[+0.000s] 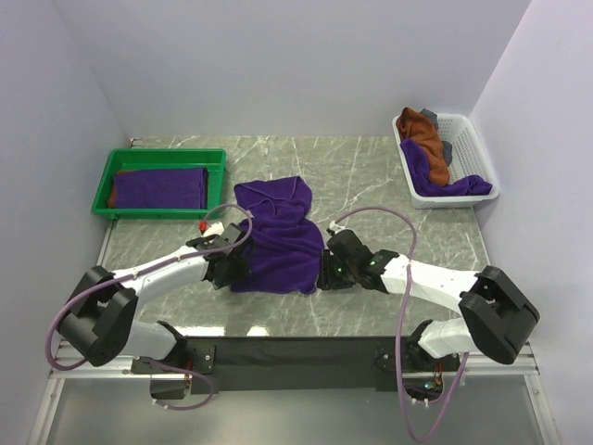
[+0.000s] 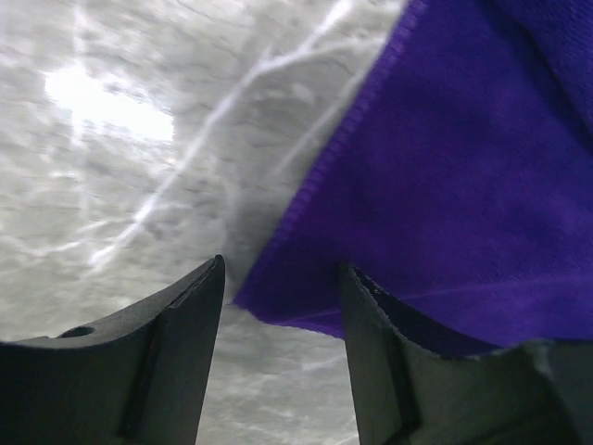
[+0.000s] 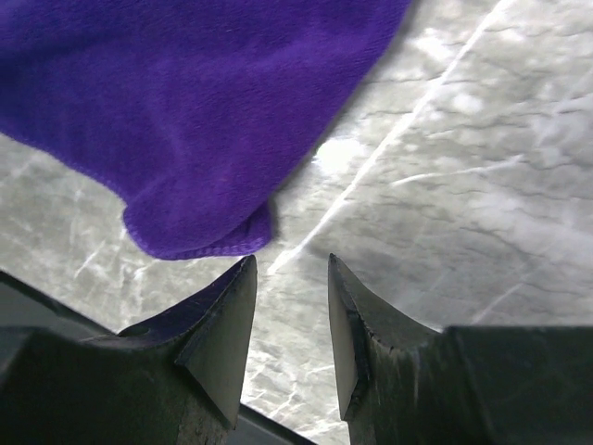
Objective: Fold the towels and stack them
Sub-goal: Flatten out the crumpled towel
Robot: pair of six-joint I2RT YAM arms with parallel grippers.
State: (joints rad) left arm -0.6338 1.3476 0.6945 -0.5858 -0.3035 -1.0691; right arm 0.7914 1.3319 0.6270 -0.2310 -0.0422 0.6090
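- At the bottom of the top view, the two arms reach up from their bases and meet low on the marble table [image 1: 371, 176], one on each side of a spread purple towel [image 1: 278, 236].
- The left gripper [image 1: 230, 269] sits at the towel's lower left edge. In its wrist view the left gripper [image 2: 283, 306] has its fingers apart, and the towel's corner [image 2: 278, 297] lies flat on the marble in the gap, unpinched. The rest of the cloth fills the upper right of that frame.
- The right gripper [image 1: 321, 273] sits at the towel's lower right edge. Its wrist view shows the right gripper [image 3: 292, 297] with a narrow gap between the fingers and nothing in it. A rounded towel corner [image 3: 204, 227] lies just beyond the left-hand finger.
- The purple towel is rumpled, with a doubled-over flap at its upper end near the frame's centre.
- Farther up on the left, a green tray [image 1: 157, 154] holds a folded purple towel [image 1: 159, 188] with a rust-brown towel [image 1: 112, 197] showing under its left edge.
- At the upper right, a white basket [image 1: 477, 148] holds a heaped rust-brown towel [image 1: 424, 134], another purple towel [image 1: 445, 185] and a small grey item [image 1: 435, 118].
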